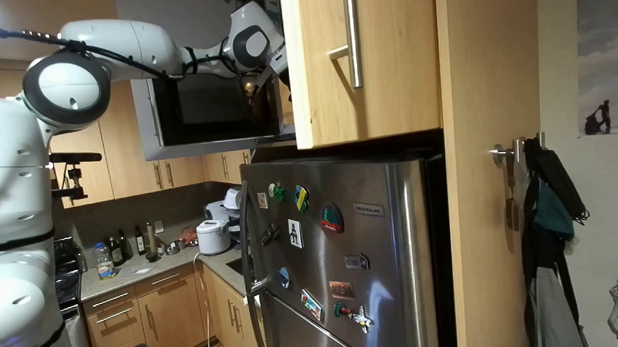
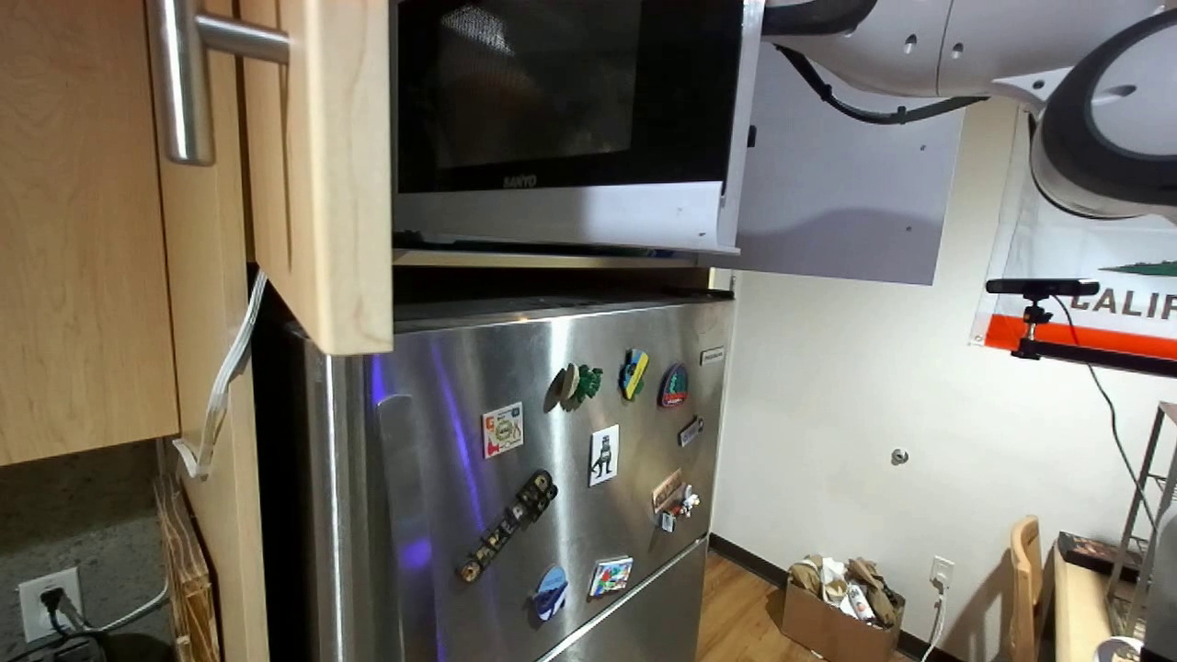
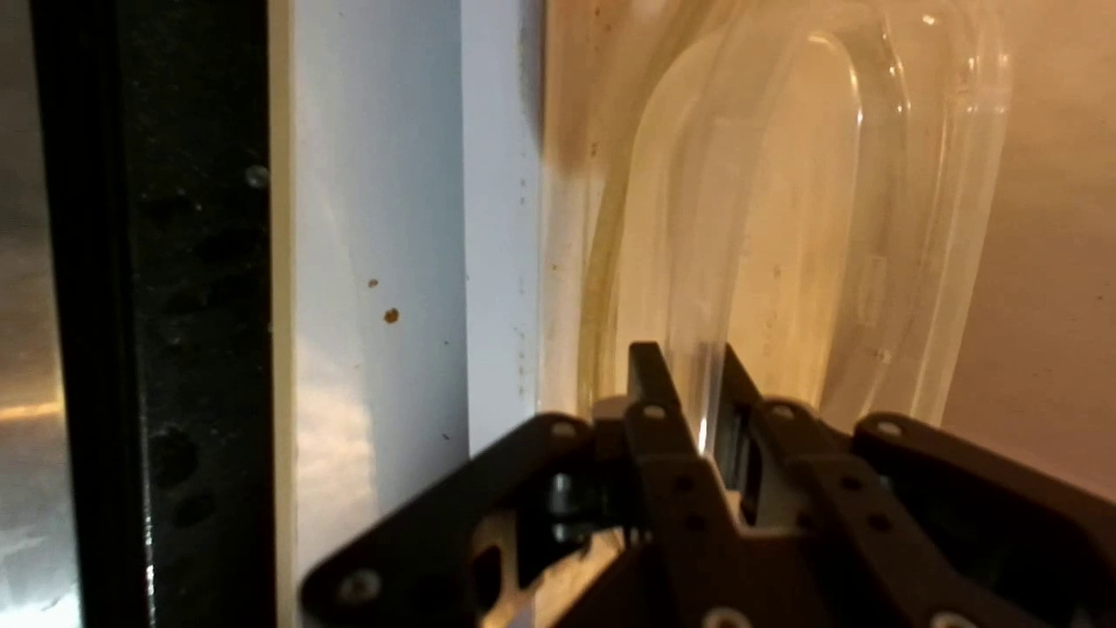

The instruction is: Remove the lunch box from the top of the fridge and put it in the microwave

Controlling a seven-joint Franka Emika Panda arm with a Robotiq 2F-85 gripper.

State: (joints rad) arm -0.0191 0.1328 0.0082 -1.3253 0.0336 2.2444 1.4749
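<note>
1. Lunch box (image 3: 785, 227) (clear plastic) looks to be inside the microwave (image 1: 212, 107) already, past the pale lip (image 3: 497, 174). Going off the wrist view; neither exterior view shows it.

2. Gripper (image 3: 690, 362) has its fingers (image 3: 647, 375) close together, one on each side of the box's clear side wall. Can't tell if they're squeezing it, see-through plastic makes that tough.

3. Key bit imo: box lies straight ahead of the fingertips, long axis running away from them, roughly parallel to the lip, most of its body right of the fingers in the wrist view.

4. I'd guess it's down to setting it flat, letting go and backing straight out along that axis. Sideways drift could drag the wall or clip the cabinet door (image 1: 384, 105) hiding the gripper in an exterior view.
</note>
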